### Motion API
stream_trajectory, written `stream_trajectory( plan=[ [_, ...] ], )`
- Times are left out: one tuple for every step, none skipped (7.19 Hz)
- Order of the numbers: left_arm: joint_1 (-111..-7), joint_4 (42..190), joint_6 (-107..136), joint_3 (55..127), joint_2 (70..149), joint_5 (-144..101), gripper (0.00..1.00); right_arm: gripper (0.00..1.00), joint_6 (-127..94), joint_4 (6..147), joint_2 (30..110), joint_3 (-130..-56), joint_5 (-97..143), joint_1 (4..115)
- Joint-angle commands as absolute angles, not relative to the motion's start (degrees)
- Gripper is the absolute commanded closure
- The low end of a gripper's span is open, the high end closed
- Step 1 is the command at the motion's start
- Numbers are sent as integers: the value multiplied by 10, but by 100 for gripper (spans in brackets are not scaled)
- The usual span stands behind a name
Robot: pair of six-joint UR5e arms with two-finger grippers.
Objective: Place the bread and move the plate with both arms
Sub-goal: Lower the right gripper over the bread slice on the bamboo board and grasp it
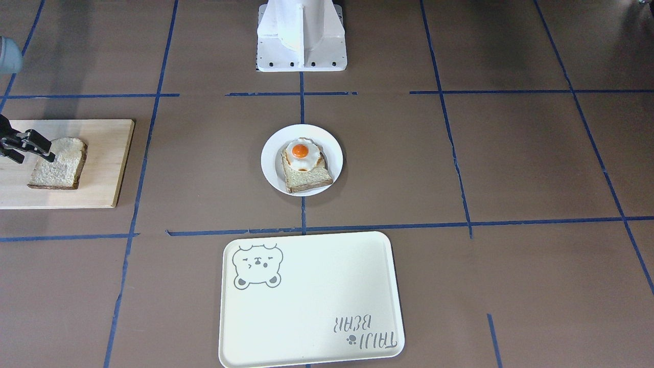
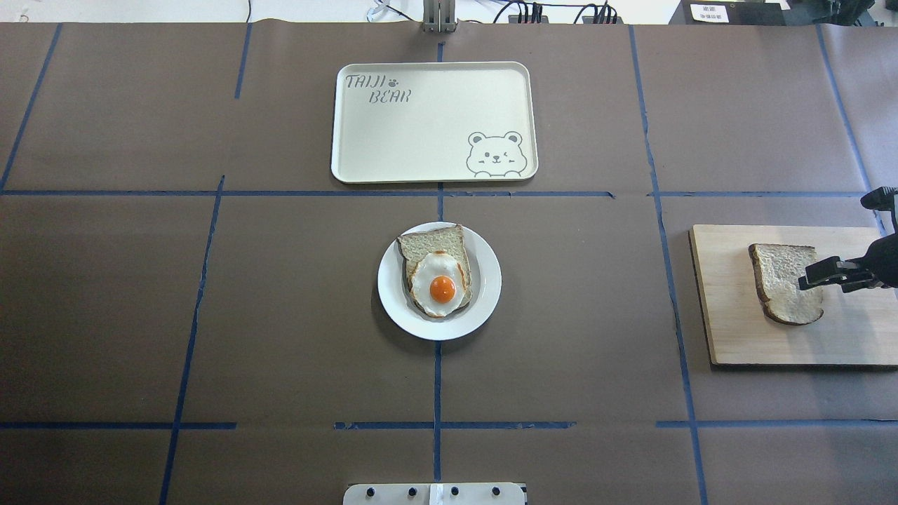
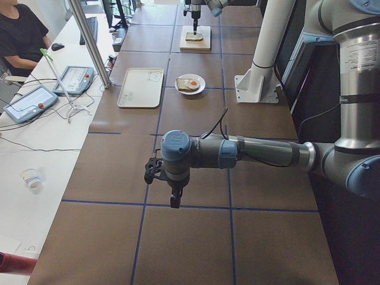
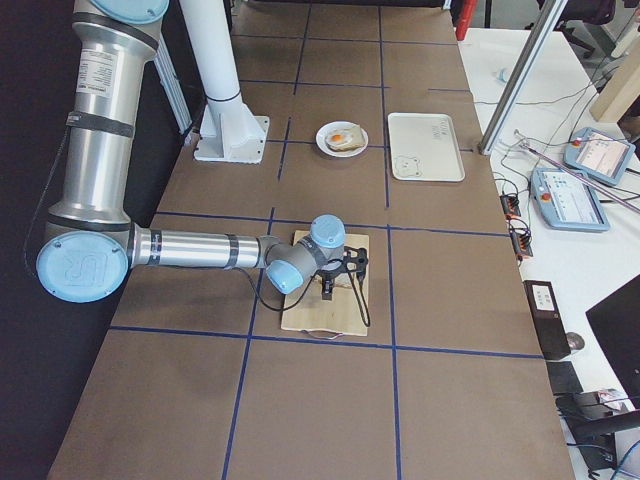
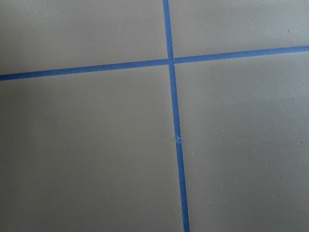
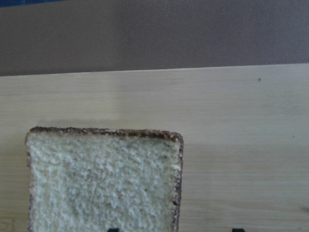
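The bread (image 2: 786, 280) lies flat on a wooden board (image 2: 729, 322) at the table's right end; it also shows in the front view (image 1: 59, 162) and the right wrist view (image 6: 104, 181). My right gripper (image 2: 814, 275) hovers open over the slice, and its two fingertips straddle the slice's crust edge in the right wrist view (image 6: 175, 230). The white plate (image 2: 484, 294) sits at the table's centre with a toast slice and a fried egg on it. My left gripper (image 3: 174, 200) hangs over bare table far from the plate; I cannot tell whether it is open or shut.
A cream tray with a bear drawing (image 2: 435, 133) lies beyond the plate, on the operators' side. The robot's white base (image 1: 301, 36) stands behind the plate. Blue tape lines cross the brown table. A person sits at a side desk (image 3: 24, 35).
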State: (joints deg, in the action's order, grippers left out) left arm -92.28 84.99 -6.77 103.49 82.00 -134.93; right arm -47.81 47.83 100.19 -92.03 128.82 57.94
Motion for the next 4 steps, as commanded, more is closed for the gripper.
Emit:
stream_trajectory(
  plan=[
    [-924,850,-68,1036,820,-1352,0,17,-478,478,997,-913,1289,578],
    [-926,850,-68,1036,820,-1352,0,22,-478,479,997,-912,1288,578],
    [-926,850,-68,1036,820,-1352,0,36,-478,478,997,-910,1288,578],
    [-926,850,-68,1037,820,-1353,0,58,-478,478,998,-910,1288,578]
  ],
)
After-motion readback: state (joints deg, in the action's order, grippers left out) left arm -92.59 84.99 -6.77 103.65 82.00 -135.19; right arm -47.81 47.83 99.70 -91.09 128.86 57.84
